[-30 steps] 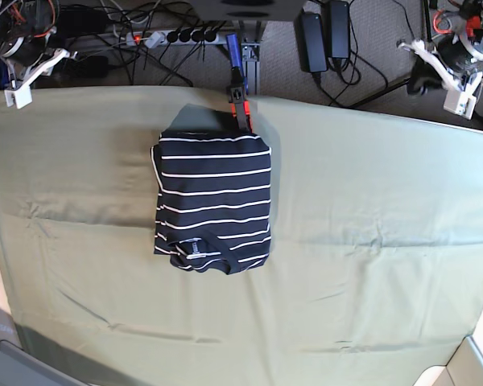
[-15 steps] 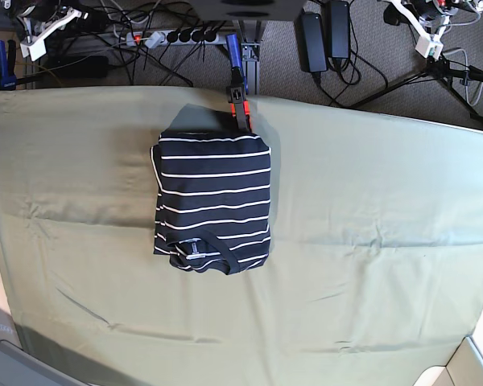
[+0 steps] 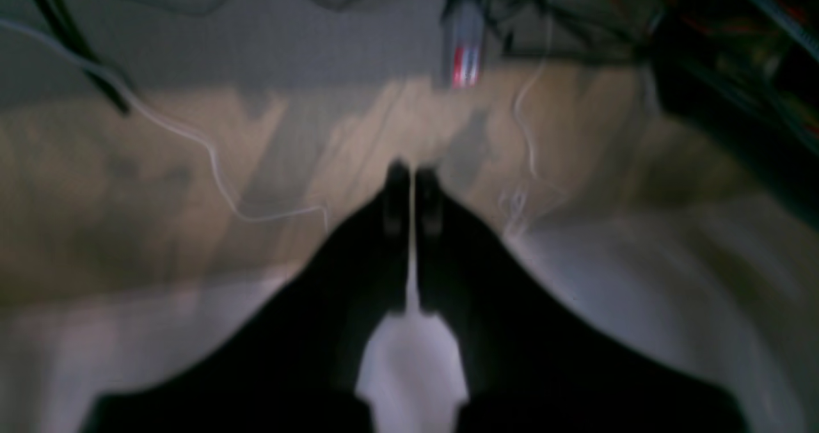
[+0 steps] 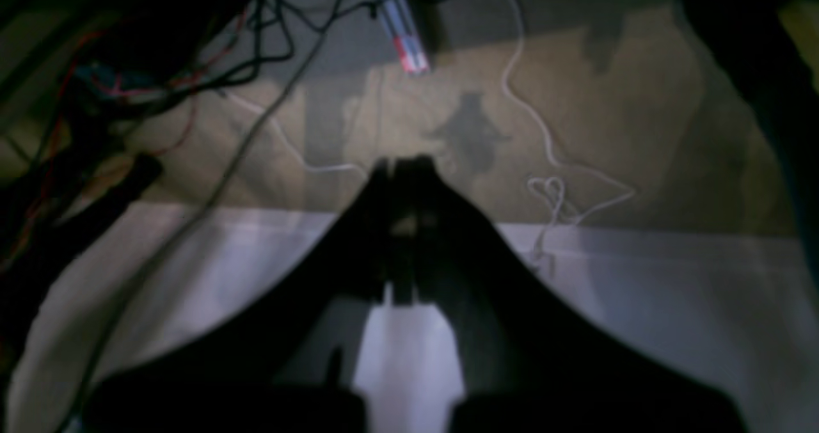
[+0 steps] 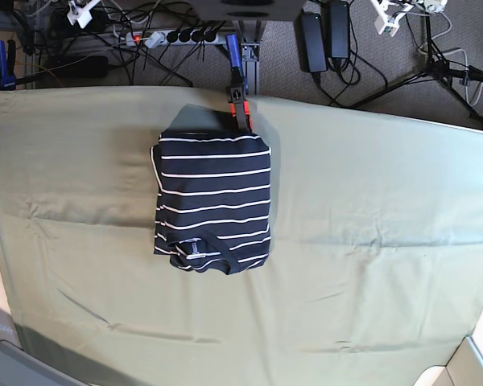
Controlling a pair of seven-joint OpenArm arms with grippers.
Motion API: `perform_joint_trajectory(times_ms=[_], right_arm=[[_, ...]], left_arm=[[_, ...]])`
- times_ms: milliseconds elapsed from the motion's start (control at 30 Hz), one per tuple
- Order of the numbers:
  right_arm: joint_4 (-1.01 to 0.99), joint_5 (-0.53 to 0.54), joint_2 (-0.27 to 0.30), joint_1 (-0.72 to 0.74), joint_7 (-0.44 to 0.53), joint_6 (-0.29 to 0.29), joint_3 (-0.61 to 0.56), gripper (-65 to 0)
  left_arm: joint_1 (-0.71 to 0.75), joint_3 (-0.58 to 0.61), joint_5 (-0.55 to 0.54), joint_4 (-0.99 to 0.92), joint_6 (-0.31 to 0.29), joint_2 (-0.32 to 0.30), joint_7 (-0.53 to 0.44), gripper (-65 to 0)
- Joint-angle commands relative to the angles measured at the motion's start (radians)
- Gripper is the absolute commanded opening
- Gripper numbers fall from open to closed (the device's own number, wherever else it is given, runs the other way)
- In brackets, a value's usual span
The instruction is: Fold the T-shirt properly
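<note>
The folded T-shirt (image 5: 212,203) lies on the olive cloth (image 5: 370,241) beside a clamp (image 5: 240,108); both end effectors, left (image 3: 413,190) and right (image 4: 403,171), are clenched empty.

Olive-green cloth (image 5: 370,201) covers the table, folded T-shirt (image 5: 213,201) lying on it.

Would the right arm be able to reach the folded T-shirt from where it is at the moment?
Probably yes: the T-shirt lies uncovered on the olive cloth, while the shut right gripper is withdrawn beyond the table's far edge.
</note>
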Motion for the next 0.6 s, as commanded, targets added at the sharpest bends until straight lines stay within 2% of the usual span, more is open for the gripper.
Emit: perform_joint_trajectory(times_ms=[0,67,133,367,567], right_arm=[[-0.017,-0.011,0.014,0.014,-0.003,-0.022,-0.011,-65.0],[-0.065,-0.058,0.014,0.064,-0.006,-0.063,-0.043,-65.0],[-0.110,-0.099,0.014,0.115,-0.021,-0.100,-0.071,-65.0],[-0.223,-0.109,0.013,0.246,-0.023,-0.105,-0.126,-65.0],[-0.278,-0.143,0.014,0.330,-0.054,-0.121,-0.128,-65.0]], left_arm=[[-0.011,0.014,0.009,-0.026,0.018,-0.011,0.009,-63.5],[-0.058,0.048,0.019,-0.105,0.042,-0.011,0.026,-63.5],[-0.113,0.082,0.034,-0.188,0.042,-0.011,0.046,-63.5],[-0.331,0.193,0.036,-0.449,0.042,-0.011,0.026,-63.5],[-0.464,0.346,0.040,-0.527,0.042,-0.011,-0.022,-63.5]])
